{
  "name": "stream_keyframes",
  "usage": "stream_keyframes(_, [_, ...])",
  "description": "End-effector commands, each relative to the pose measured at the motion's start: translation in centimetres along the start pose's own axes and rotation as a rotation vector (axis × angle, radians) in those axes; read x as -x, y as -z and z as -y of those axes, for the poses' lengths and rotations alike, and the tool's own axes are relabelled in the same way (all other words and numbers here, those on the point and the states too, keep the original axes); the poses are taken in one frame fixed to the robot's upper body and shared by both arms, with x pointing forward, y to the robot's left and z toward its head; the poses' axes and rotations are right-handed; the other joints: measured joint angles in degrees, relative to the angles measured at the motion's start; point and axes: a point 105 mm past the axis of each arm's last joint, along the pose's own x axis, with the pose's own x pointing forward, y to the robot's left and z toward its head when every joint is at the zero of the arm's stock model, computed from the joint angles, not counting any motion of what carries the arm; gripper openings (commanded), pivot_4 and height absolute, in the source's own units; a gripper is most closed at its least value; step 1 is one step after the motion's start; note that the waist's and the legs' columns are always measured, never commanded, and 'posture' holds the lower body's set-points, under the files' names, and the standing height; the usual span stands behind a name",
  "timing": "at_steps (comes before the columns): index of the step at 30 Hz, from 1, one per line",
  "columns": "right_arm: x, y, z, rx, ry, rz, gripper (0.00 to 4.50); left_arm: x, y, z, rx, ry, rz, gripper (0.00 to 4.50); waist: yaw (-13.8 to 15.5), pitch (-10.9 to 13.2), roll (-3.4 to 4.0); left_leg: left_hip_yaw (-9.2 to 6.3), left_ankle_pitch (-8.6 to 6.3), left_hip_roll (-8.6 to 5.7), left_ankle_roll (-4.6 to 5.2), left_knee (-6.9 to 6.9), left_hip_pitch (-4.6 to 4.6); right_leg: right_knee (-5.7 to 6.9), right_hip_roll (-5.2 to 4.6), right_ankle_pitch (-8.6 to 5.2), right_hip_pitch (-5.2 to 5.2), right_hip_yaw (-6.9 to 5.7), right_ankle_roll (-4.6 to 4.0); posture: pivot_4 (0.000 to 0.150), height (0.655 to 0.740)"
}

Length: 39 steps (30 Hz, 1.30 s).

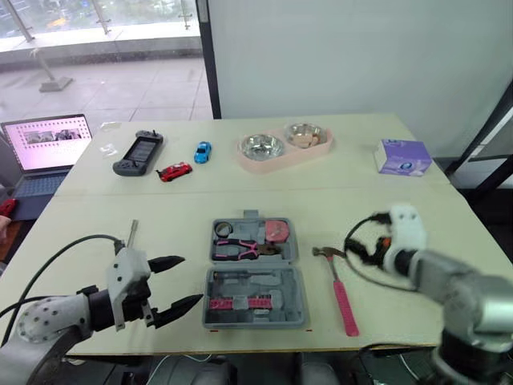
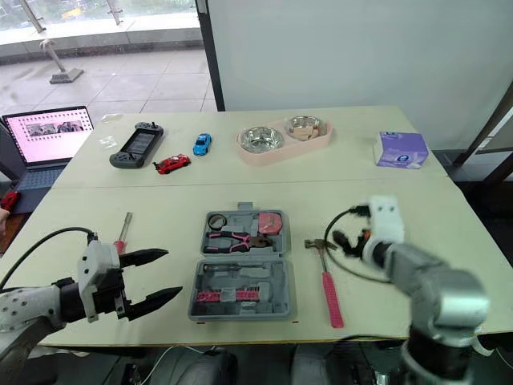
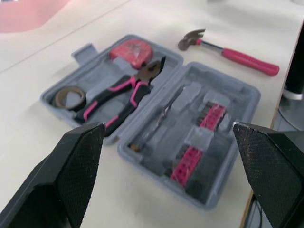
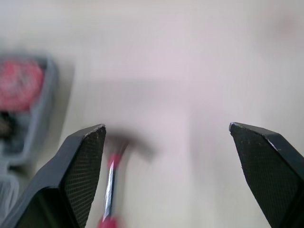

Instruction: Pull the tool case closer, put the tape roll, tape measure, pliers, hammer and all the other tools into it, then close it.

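The grey tool case [image 1: 255, 277] lies open near the table's front edge. Its far half holds a tape roll [image 1: 223, 229], a pink tape measure [image 1: 277, 230] and pink-handled pliers [image 1: 238, 248]. The near half holds pink bit racks. A hammer [image 1: 342, 290] with a pink handle lies on the table just right of the case. A screwdriver [image 2: 124, 229] lies on the table to the case's left. My left gripper [image 1: 175, 282] is open, just left of the case and pointing at it. Open too, my right gripper [image 4: 166, 137] hovers by the hammer's head [image 4: 126, 142].
At the back of the table are a pink double pet bowl [image 1: 284, 149], a purple tissue box [image 1: 403, 156], a game controller [image 1: 138, 153], a red toy car [image 1: 174, 171] and a blue one [image 1: 203, 151]. A laptop [image 1: 48, 144] stands off to the left.
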Motion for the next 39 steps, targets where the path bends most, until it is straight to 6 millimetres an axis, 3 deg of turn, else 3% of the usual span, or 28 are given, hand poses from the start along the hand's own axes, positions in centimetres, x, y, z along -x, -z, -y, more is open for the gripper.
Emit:
stream_keyframes(1, [-0.1, -2.2, -3.8, 0.461, -0.325, 0.085, 4.47, 1.1, -0.6, -0.1, -0.026, 0.009, 0.018, 4.5, -0.1, 0.0, -0.05, 0.03, -0.01, 0.01, 0.02, 0.0, 0.0, -0.01, -0.01, -0.03, 0.01, 0.0, 0.07, 0.15, 0.7239])
stream_keyframes(4, [-0.2, -1.2, -5.6, 0.873, -0.586, 0.08, 4.47, 1.5, -0.1, -0.1, -0.013, 0.027, 0.006, 4.5, -0.3, 0.0, -0.21, 0.08, -0.02, 0.02, 0.03, 0.01, 0.03, -0.04, -0.01, -0.05, 0.06, 0.0, 0.14, 0.15, 0.7239])
stream_keyframes(9, [-1.9, 0.9, -6.6, 1.514, -0.957, 0.026, 4.47, 1.5, 0.2, -0.7, 0.0, 0.026, 0.022, 4.5, -0.9, 0.2, -0.28, 0.23, -0.01, 0.0, 0.02, 0.17, 0.06, -0.05, -0.05, 0.01, 0.09, 0.06, 0.08, 0.15, 0.7239])
stream_keyframes(17, [-5.5, 2.5, -6.1, 2.149, -1.161, -0.004, 4.47, 1.2, 0.2, -0.6, -0.032, 0.003, 0.046, 4.5, -1.5, 0.3, -0.43, 0.12, 0.04, 0.01, -0.11, 0.08, 0.0, -0.02, -0.02, 0.05, -0.03, 0.06, 0.05, 0.15, 0.7239])
stream_keyframes(22, [-7.0, 4.0, -5.7, 2.308, -1.214, -0.016, 4.47, 0.8, -0.3, -0.4, -0.05, -0.011, 0.057, 4.5, -1.4, 0.3, -0.43, 0.07, 0.15, -0.01, -0.31, 0.04, -0.02, 0.01, -0.02, 0.05, -0.06, 0.07, 0.04, 0.15, 0.7239])
stream_keyframes(29, [-7.9, 6.7, -5.8, 2.342, -1.282, -0.036, 4.47, 0.6, -0.6, -0.2, -0.056, -0.031, 0.062, 4.5, -1.5, 0.3, -0.49, 0.03, 0.14, -0.01, -0.29, 0.04, 0.06, 0.11, 0.01, 0.07, -0.03, 0.1, -0.01, 0.15, 0.7239])
stream_keyframes(32, [-8.4, 7.5, -6.1, 2.349, -1.284, -0.041, 3.72, 0.6, -0.6, 0.1, -0.054, -0.029, 0.063, 4.5, -1.7, 0.1, -0.79, 0.04, 0.15, 0.0, -0.29, 0.04, 0.22, 0.13, 0.04, 0.09, 0.1, 0.12, -0.06, 0.15, 0.7239])
stream_keyframes(39, [-8.8, 6.7, -6.5, 2.316, -1.246, 0.001, 0.14, 0.5, -0.6, -0.2, -0.061, -0.036, 0.06, 4.5, -2.0, 0.0, -1.28, 0.11, 0.02, 0.67, -0.25, -0.02, 1.2, -0.12, 0.82, 0.04, 1.06, 0.26, -0.46, 0.15, 0.7239])
